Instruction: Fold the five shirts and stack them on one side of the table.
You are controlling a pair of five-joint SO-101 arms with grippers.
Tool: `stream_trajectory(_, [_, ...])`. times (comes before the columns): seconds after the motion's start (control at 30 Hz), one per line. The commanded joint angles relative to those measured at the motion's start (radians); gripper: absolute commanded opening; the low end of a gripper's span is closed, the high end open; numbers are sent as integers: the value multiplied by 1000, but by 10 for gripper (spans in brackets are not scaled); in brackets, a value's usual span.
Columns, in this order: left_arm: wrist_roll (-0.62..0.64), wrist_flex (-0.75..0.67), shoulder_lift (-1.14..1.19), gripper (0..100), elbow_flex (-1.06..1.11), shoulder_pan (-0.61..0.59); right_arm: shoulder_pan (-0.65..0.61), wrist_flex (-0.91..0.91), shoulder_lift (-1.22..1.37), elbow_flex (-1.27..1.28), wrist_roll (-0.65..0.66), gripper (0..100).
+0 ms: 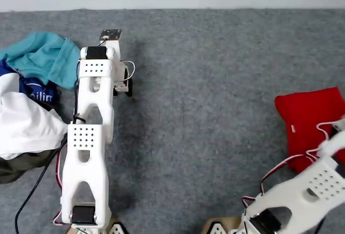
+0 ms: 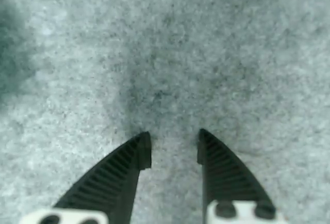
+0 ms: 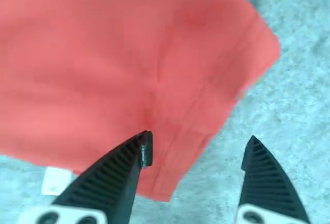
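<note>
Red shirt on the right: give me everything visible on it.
The red shirt lies folded into a compact block on the right side of the grey carpeted table. It is soft cloth with a stitched hem and a small white tag at one edge. The right gripper hangs over its corner, jaws open; contact unclear.

Robot lab — grey felt table

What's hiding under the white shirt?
A dark shirt pokes out under the white shirt, and a blue one seems tucked under its far edge. How far they reach underneath is covered.
</note>
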Motion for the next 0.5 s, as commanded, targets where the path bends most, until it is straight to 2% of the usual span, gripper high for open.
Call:
stream_trajectory(0.0, [-2, 23, -8, 115, 13, -63, -127, -4, -85, -57, 97, 281])
stream_trajectory(0.2, [-2, 23, -8, 115, 13, -63, -325, -119, 8, -57, 169, 281])
stream_trajectory(0.47, [-2, 23, -8, 115, 13, -63, -384, -150, 205, -61, 167, 281])
